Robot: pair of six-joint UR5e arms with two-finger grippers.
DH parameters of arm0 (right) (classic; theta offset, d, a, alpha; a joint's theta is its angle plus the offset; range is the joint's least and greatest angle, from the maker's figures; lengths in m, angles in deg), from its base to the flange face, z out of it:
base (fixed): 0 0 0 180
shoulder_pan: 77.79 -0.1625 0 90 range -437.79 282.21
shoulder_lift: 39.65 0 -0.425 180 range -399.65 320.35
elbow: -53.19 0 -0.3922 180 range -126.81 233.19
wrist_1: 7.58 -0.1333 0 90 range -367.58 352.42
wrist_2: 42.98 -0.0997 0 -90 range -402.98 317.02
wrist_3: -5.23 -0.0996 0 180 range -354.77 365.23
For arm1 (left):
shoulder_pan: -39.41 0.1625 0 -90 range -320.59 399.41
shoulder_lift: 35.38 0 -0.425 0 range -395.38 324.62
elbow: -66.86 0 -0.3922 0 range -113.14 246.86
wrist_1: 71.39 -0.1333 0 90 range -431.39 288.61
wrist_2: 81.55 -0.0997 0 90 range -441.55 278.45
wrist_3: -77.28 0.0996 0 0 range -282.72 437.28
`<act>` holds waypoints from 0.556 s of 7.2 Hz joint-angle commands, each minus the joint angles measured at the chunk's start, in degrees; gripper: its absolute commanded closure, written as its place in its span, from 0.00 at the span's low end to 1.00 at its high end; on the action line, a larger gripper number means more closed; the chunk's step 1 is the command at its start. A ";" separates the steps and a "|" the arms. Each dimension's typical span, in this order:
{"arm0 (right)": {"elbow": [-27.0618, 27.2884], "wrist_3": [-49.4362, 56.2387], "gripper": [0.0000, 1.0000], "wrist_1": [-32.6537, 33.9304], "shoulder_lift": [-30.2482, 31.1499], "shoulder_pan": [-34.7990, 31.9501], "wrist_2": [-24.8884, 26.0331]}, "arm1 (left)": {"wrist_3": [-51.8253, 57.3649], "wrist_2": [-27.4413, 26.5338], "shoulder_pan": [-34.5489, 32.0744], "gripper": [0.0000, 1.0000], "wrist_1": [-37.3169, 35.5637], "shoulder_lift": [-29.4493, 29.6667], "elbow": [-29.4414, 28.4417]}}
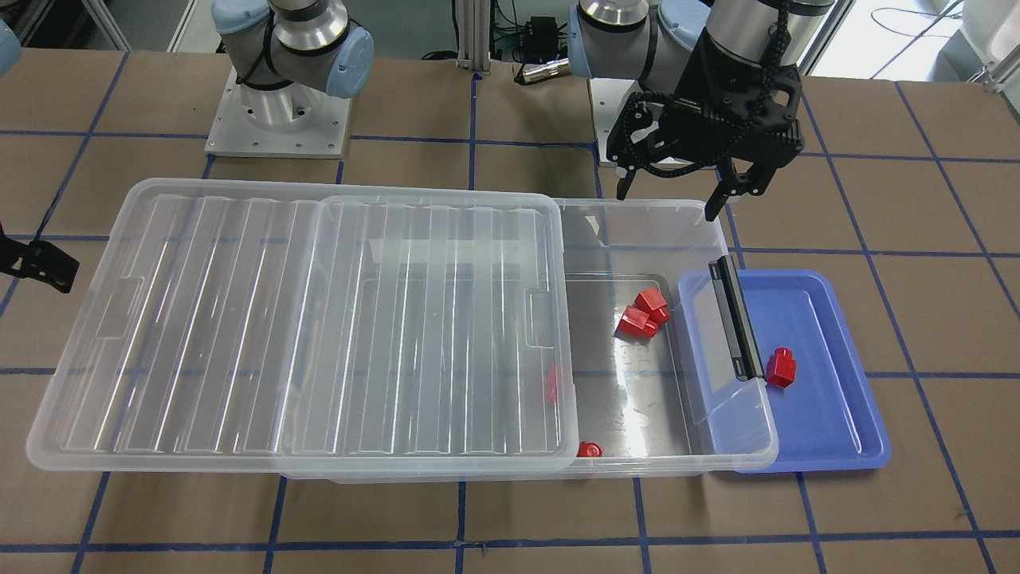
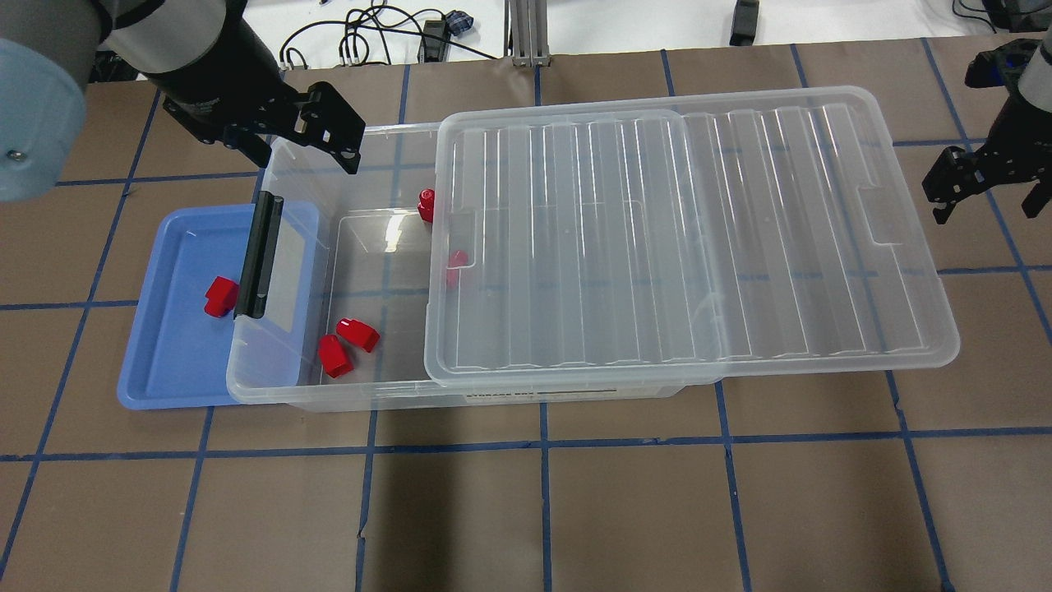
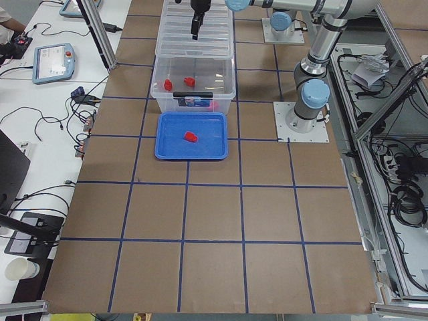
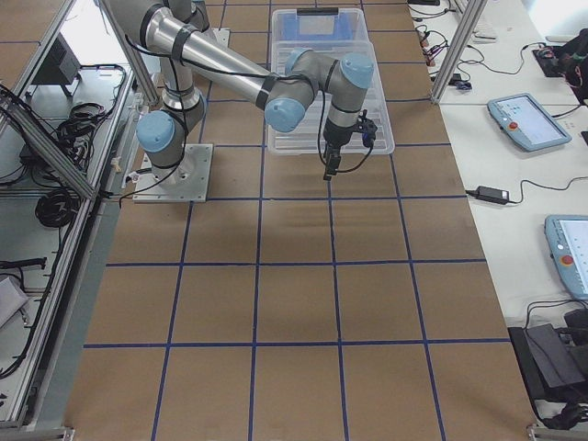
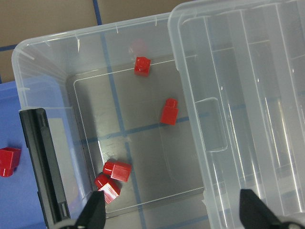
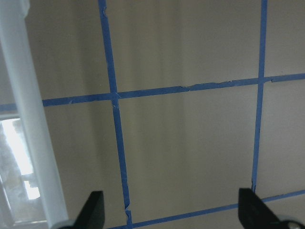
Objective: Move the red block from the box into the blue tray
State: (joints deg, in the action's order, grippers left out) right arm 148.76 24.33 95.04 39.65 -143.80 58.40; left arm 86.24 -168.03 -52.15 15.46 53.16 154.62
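red block (image 5: 116, 171), in box (image 5: 71, 40): probably light, rigid, slick; sits below left gripper (image 5: 174, 217), jaws wide apart, empty; pinch flat sides.

The red block (image 1: 781, 367) is a plain bright red, and the blue tray (image 1: 845, 422) beside the box is an even periwinkle. The box (image 1: 637, 430) is clear, colourless plastic, its lid (image 1: 239, 319) the same but marked with parallel ribs that catch white glare. The latch bar (image 1: 737, 315) is solid black. The other blocks (image 1: 641, 312) in the box match that red, though one (image 1: 551, 383) seen through the lid's edge looks paler, perhaps only from the plastic. The table (image 1: 892, 478) is dull cardboard brown, crossed by blue tape (image 1: 558, 542) in a square grid. The left gripper (image 1: 669, 199) and right gripper (image 2: 984, 205) are matt black; the arms (image 1: 307, 36) are silver-grey with pale blue caps
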 commanded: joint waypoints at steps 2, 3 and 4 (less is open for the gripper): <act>0.14 -0.38 0.00 0.21 -1.78 0.00 -0.39 | -1.22 -5.37 0.51 0.00 8.42 0.14 -2.50; 0.06 -0.99 0.00 0.12 -2.57 -0.17 -0.48 | -2.09 -5.63 0.51 0.00 9.03 0.06 -2.25; -0.03 -1.26 0.00 0.12 -2.31 -0.78 -0.48 | -3.49 -5.63 1.03 0.00 10.87 0.06 -3.38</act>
State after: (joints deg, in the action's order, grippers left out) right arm 148.82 23.48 95.21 37.49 -144.05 57.98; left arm 84.17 -173.50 -51.54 24.50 53.16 152.18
